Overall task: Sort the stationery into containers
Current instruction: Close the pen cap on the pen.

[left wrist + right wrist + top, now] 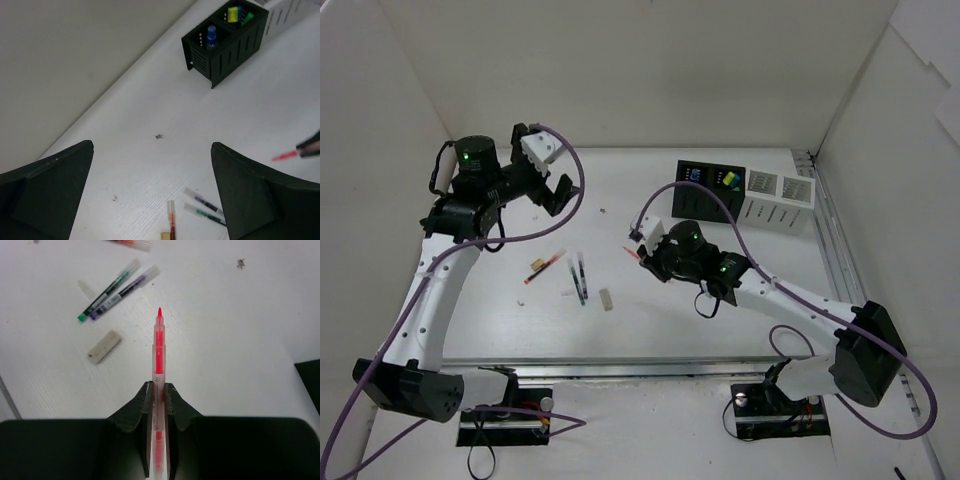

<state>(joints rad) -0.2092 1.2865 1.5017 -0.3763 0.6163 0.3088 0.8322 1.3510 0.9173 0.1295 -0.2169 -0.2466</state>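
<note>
Over the middle of the desk, the right gripper is clamped on the thin red pen, whose tip sticks out past the fingers. Toward the far left corner, the left gripper hangs with its jaws wide apart, holding nothing. Two dark pens and the pale eraser lie left of middle. The black box stands near the far right corner.

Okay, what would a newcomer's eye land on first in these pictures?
The right gripper, shut on a thin red pen, holds it over the middle of the table, tip forward. At the back right stands the black box, a blue-capped bottle and two highlighters inside. The left gripper hangs wide open at the back left.
</note>
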